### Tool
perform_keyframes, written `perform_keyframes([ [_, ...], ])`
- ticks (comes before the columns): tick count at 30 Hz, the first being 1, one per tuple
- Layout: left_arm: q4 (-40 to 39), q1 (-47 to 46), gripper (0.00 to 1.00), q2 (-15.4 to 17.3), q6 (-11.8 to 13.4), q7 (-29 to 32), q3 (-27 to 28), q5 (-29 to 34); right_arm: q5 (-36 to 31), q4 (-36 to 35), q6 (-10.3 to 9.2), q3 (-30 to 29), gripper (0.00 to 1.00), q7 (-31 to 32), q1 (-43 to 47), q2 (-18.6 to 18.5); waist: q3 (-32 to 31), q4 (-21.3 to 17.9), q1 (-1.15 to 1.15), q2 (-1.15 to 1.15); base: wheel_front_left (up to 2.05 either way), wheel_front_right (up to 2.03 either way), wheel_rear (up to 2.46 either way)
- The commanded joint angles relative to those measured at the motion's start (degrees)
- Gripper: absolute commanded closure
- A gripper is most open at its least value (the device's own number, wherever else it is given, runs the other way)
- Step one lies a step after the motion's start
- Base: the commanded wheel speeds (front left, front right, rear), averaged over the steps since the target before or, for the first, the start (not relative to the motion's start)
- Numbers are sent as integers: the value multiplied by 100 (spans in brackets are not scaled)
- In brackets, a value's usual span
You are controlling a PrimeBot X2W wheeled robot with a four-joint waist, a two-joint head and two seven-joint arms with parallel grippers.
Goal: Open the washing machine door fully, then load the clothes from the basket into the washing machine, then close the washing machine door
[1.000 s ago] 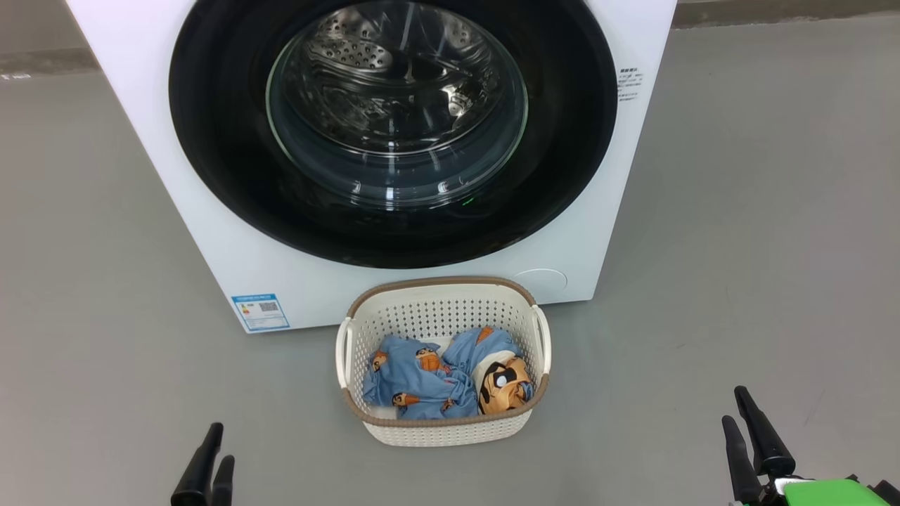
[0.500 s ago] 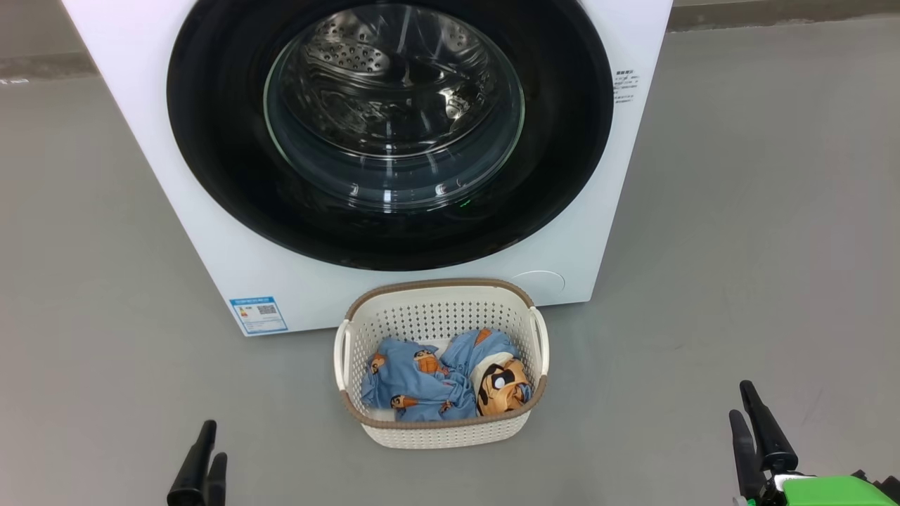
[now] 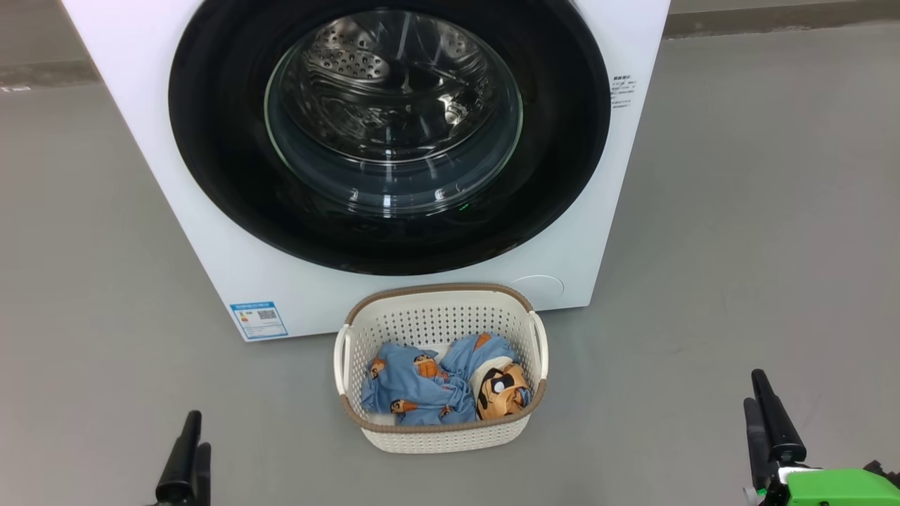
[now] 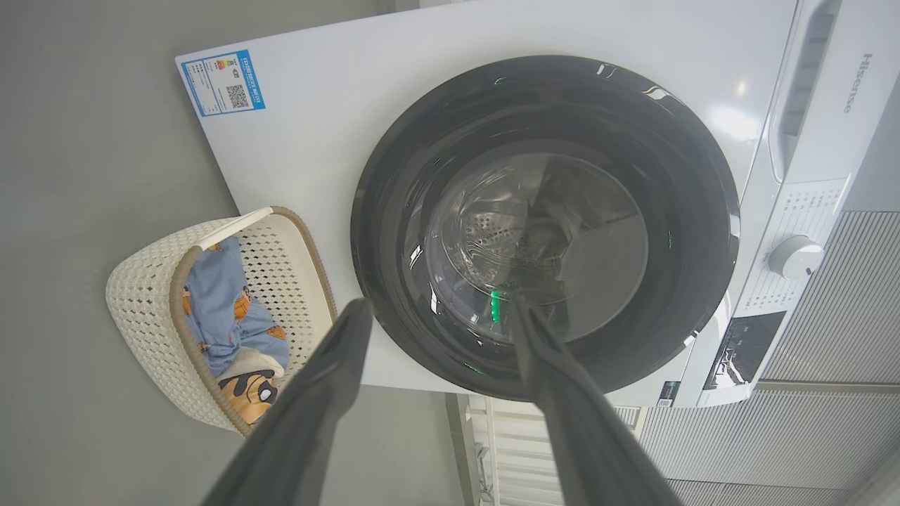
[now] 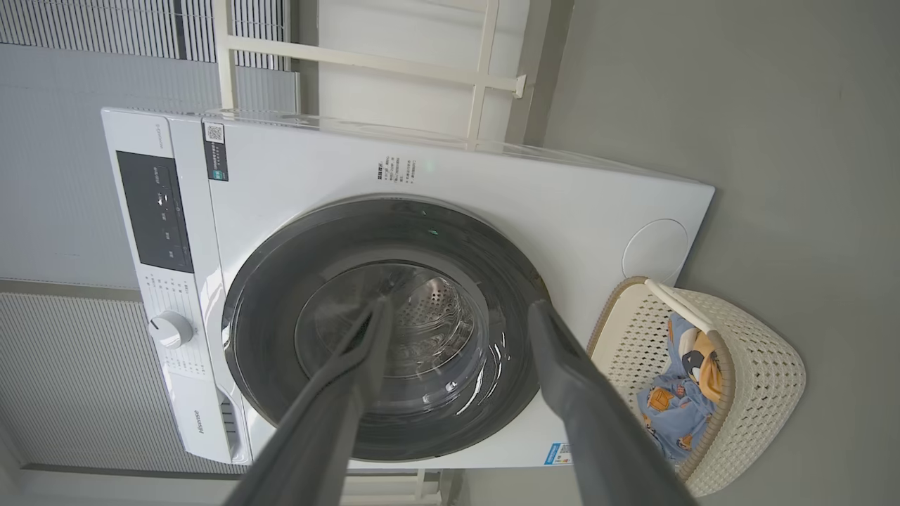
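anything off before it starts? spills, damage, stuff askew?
Nothing stands out. The washing machine door sits shut and flush, the basket stands upright on the floor before the washing machine, clothes all inside it. The left gripper and right gripper are open, empty.

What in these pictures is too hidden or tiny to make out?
- Head view: the top of the washing machine is cut off by the upper edge.
- Head view: print on the blue label sticker is too small to read.
- Head view: the basket floor is covered by the blue clothes.
- Left wrist view: the drum behind the washing machine door is muddled by reflections.
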Motion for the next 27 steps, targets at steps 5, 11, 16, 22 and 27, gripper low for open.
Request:
perform_keyframes([
  [5, -333, -197, 0, 101, -9, -117, 141, 261, -266, -289, -2, -35, 0, -130, -267, -53, -27, 7, -1, 0, 0, 0, 0],
  [11, -582, -202, 0, 109, -10, -217, 210, 654, -634, -536, -2, 28, 0, -230, -306, -57, -47, 23, -1, 0, 0, 0, 0],
  [16, -703, -202, 0, 114, -11, -285, 254, 898, -832, -641, -3, 24, 0, -297, -325, -59, -60, 37, -1, 0, 0, 0, 0],
  [22, -882, -208, 0, 123, -13, -403, 278, 1509, -1534, -785, -3, -8, 0, -415, -382, -64, -65, 51, -1, 0, 0, 0, 0],
  [27, -972, -218, 0, 129, -13, -470, 331, 1962, -2054, -857, -3, 84, 0, -482, -393, -66, -63, 48, -1, 0, 0, 0, 0],
])
